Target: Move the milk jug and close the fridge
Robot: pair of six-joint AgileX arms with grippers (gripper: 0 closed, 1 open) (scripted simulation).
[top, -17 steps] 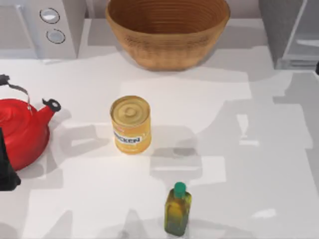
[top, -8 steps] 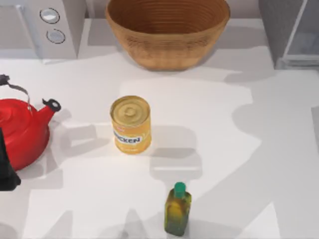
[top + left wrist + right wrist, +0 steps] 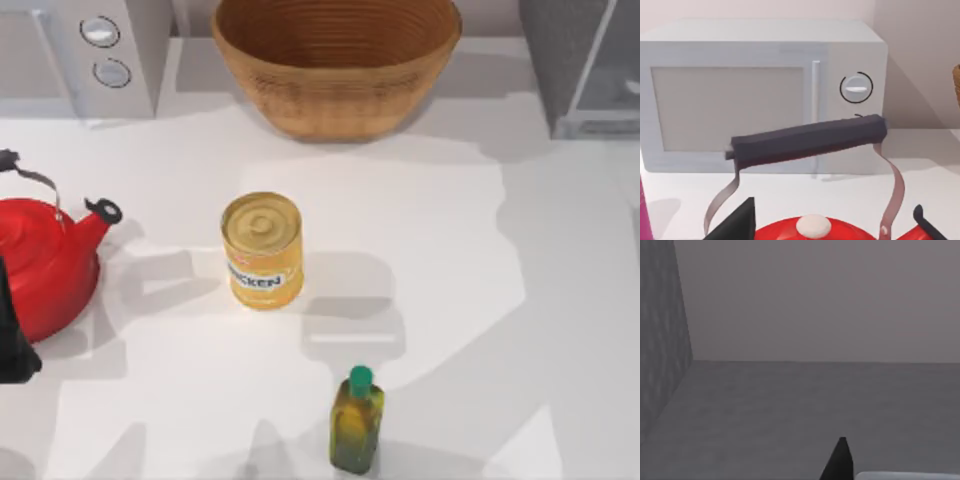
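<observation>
One open grey metal fridge at table's far right; right arm nearer. Milk jug unseen; grip states untellable.

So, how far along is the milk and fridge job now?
Done: nothing certain. In hand: the right gripper's fingertip faces a plain grey interior, with a white sliver beside it, perhaps the milk jug. To do: the large grey fridge looks open, so closing remains. The left arm sits parked by the red kettle.
</observation>
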